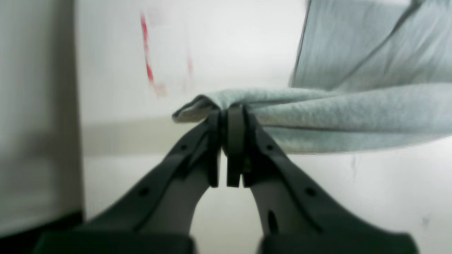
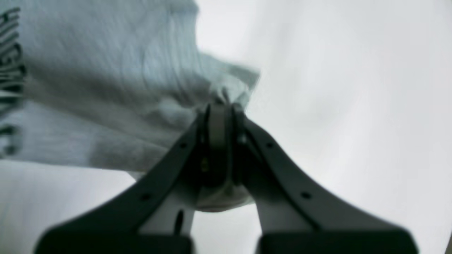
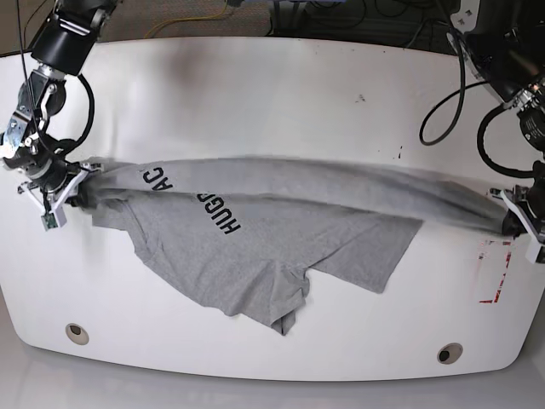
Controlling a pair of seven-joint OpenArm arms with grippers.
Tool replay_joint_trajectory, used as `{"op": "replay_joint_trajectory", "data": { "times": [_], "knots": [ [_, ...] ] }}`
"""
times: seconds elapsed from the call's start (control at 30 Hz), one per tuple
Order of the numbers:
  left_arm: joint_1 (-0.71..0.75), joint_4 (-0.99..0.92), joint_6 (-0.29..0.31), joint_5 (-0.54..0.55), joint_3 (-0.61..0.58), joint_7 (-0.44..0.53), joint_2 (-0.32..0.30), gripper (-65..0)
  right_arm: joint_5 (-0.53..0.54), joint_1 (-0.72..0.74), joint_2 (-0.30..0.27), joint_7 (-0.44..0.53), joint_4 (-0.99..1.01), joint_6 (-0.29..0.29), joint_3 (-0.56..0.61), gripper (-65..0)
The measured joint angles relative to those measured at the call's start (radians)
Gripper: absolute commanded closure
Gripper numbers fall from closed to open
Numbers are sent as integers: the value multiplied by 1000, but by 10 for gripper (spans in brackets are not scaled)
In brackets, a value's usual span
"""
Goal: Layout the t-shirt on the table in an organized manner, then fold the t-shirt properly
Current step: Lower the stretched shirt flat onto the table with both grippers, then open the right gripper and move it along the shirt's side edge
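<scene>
Shirt [image 3: 255,247]: grey, black lettering, stretched lengthwise across the white counter [image 3: 272,94], long axis side to side; loose body draped toward the near edge. Left fingers [image 1: 231,116] clenched on one bunched end, beside red tape [image 3: 494,273]. Right fingers [image 2: 220,107] clenched on the opposite end. Two grommets [image 3: 77,332] along the near edge.

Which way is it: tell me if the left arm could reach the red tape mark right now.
Probably yes: the left end effector sits just above the red tape mark, nothing between, but it is shut on the t-shirt.
</scene>
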State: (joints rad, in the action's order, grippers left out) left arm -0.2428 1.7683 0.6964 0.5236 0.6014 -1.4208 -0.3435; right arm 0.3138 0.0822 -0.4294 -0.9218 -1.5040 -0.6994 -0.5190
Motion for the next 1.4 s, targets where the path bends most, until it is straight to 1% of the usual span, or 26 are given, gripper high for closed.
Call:
{"op": "replay_joint_trajectory", "data": {
  "times": [0.3,0.4,0.5,0.57,0.63,0.7,0.73,0.77,0.8,0.83,0.93,1.0,1.07,1.13,1.27,1.4],
  "knots": [
    [151,1,1,8,77,7,-28,-6,8,-94,5,12,-2,0,0,0],
    [195,1,0,6,98,7,-27,-6,5,-124,23,11,-8,1,-13,-2],
    [236,1,0,5,121,7,-25,-7,5,-159,53,11,-37,0,-47,-3],
    [260,1,0,5,131,7,-25,-7,5,-183,69,11,-61,3,-64,-19],
    [282,1,1,5,138,8,-26,-8,2,-205,83,10,-89,13,-69,-67],
    [303,1,1,5,140,8,-26,-8,0,-225,98,9,-113,14,-68,-157],
    [313,1,0,5,140,8,-26,-8,2,-233,106,10,-122,14,-68,-189],
    [322,1,1,4,140,7,-26,-8,2,-240,114,10,-129,14,-68,-246],
    [331,1,1,5,140,8,-26,-8,1,-246,123,12,-135,14,-69,-279],
    [339,1,1,5,140,8,-25,-8,2,-251,130,12,-137,14,-69,-327],
    [359,1,0,5,140,8,-26,-8,0,-263,150,8,-139,14,-69,-423],
    [370,1,0,5,140,8,-26,-8,-2,-271,161,8,-146,15,-69,-466],
    [380,1,0,5,140,8,-26,-8,0,-279,164,8,-152,13,-69,-496],
    [388,1,1,4,140,8,-26,-8,0,-285,163,8,-160,14,-69,-512],
    [414,2,1,5,137,65,-26,-8,-2,-301,161,10,-185,15,-87,-510],
    [438,2,1,0,135,76,-26,-8,2,-332,160,13,-226,11,-137,-510]
  ]
}}
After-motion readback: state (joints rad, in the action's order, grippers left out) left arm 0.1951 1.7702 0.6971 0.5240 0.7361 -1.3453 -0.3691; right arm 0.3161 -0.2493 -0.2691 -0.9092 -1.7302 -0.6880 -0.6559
